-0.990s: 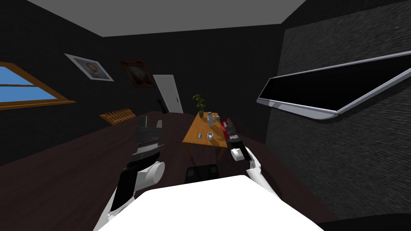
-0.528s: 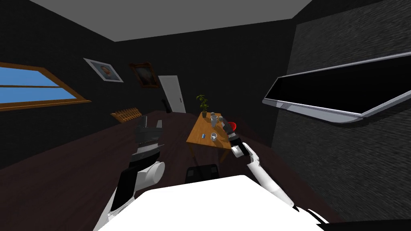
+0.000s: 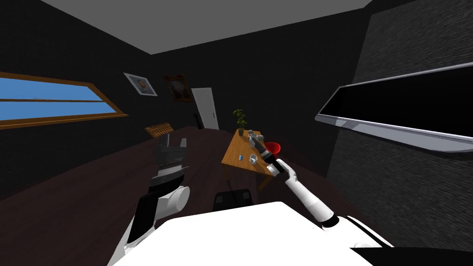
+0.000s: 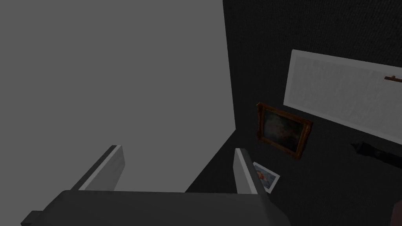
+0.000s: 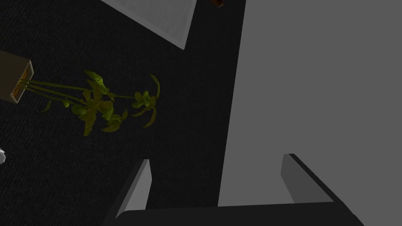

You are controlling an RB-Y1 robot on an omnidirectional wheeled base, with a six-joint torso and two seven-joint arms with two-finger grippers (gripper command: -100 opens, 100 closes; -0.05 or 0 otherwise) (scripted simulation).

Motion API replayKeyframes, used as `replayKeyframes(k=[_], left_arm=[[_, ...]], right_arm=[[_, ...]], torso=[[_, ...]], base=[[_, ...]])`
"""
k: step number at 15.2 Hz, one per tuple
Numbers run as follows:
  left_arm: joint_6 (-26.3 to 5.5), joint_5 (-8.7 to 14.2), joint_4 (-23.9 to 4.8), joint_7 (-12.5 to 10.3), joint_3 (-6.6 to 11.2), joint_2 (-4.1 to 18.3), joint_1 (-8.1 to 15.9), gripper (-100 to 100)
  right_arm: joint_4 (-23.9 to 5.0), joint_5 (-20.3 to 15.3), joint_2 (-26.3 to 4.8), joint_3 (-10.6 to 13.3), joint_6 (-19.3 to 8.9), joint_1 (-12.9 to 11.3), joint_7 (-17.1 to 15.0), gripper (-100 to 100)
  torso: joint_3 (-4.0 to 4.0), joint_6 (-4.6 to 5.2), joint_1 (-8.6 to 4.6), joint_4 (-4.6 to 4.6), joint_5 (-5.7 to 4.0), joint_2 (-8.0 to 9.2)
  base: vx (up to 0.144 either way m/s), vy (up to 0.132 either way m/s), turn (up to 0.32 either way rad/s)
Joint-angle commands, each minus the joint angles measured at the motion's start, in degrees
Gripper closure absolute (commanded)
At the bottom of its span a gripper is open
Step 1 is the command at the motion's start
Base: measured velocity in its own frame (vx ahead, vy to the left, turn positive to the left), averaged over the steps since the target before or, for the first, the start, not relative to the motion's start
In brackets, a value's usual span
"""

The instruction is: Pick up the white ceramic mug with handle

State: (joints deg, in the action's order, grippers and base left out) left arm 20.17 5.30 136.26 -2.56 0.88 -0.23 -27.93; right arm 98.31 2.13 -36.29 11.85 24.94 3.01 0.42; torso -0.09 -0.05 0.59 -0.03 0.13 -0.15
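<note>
The white mug (image 3: 253, 159) stands on the wooden worktop (image 3: 233, 157), close to its near edge and toward the near right corner. Its handle is too small to make out. A small blue object (image 3: 240, 157) sits just beside it, toward the left edge. At the far edge stand a potted plant (image 3: 239, 121) and a couple of grey vessels (image 3: 260, 137). A red object (image 3: 275, 148) lies off the right edge.

The right arm reaches out across the near right corner, and its dark wrist runs on past the mug toward the far edge. The right tool (image 5: 217, 157) is released, its fingers wide apart with nothing between them, and it looks up past the plant at the wall and ceiling. The mug is nowhere between its fingers. The left tool (image 4: 178, 149) is also released and empty, raised well to the left of the worktop.

I judge the approach unfinished: the tool has to tilt down and draw back before it can close on the mug.

The main risk is the forearm. It passes just beside the mug, so a careless drop or pull-back could knock the mug over or off the near edge, or push it into the blue object. The fingertips, being near the grey vessels, could topple those while swinging down. Closing from this upward pitch would catch only air.
</note>
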Motion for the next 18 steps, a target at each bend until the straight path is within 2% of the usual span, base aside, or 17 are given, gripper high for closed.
replayKeyframes(k=[1,2,3,4,5,6,7,8,10,13,18], left_arm=[[0.0,0.0,0.0,0.0,0.0,0.0,0.0,0],[0.0,0.0,0.0,0.0,0.0,0.0,0.0,0],[0.0,0.0,0.0,0.0,0.0,0.0,0.0,0],[0.0,0.0,0.0,0.0,0.0,0.0,0.0,0],[0.0,0.0,0.0,0.0,0.0,0.0,0.0,0],[0.0,0.0,0.0,0.0,0.0,0.0,0.0,0],[0.0,0.0,0.0,0.0,0.0,0.0,0.0,0],[0.0,0.0,0.0,0.0,0.0,0.0,0.0,0],[0.0,0.0,0.0,0.0,0.0,0.0,0.0,0],[0.0,0.0,0.0,0.0,0.0,0.0,0.0,0],[0.0,0.0,0.0,0.0,0.0,0.0,0.0,0]], right_arm=[[-2.9,-1.0,-2.9,2.4,0.2,-2.6,1.2,-100],[-2.9,-1.0,-4.0,2.4,0.2,-2.6,1.2,-100],[-4.8,-1.6,-5.5,4.1,0.3,-4.7,2.1,-100],[-5.0,-1.6,-6.4,4.1,0.3,-4.7,2.1,-100],[-7.0,-2.3,-8.0,5.5,0.3,-6.6,3.0,-100],[-7.0,-2.3,-8.7,5.5,0.3,-6.6,3.0,-100],[-8.7,-2.9,-10.3,6.6,0.2,-8.3,4.0,-100],[-8.7,-2.9,-10.7,6.6,0.2,-8.3,4.0,-100],[-11.7,-4.0,-13.9,7.7,-0.7,-11.2,5.9,-100],[-13.0,-4.5,-15.5,7.7,-1.3,-12.4,6.9,-100],[-19.3,-7.9,-20.3,6.5,-5.9,-15.8,11.9,-100]], torso=[[0.0,0.0,0.0,0.0,0.0,0.0],[-0.01,-0.02,0.05,0.0,0.01,-0.02],[-0.01,0.0,0.04,0.0,0.01,-0.02],[-0.02,-0.03,0.07,-0.01,0.01,-0.04],[-0.02,0.0,0.04,-0.01,0.02,-0.04],[-0.01,-0.03,0.08,0.0,0.02,-0.02],[0.01,0.0,0.07,0.0,0.02,0.02],[0.01,-0.02,0.05,0.01,0.02,0.0],[0.03,0.0,-0.02,0.01,0.0,0.05],[0.05,0.0,0.06,0.02,0.02,0.09],[0.1,-0.02,0.05,0.05,0.02,0.17]], base=[[0.043,0.148,0.209],[0.043,0.136,0.173],[0.05,0.149,0.242],[0.051,0.132,0.208],[0.037,0.146,0.238],[0.033,0.139,0.195],[0.047,0.128,0.254],[0.046,0.11,0.178],[0.035,0.131,0.258],[0.031,0.125,0.177],[0.015,0.117,0.3]])
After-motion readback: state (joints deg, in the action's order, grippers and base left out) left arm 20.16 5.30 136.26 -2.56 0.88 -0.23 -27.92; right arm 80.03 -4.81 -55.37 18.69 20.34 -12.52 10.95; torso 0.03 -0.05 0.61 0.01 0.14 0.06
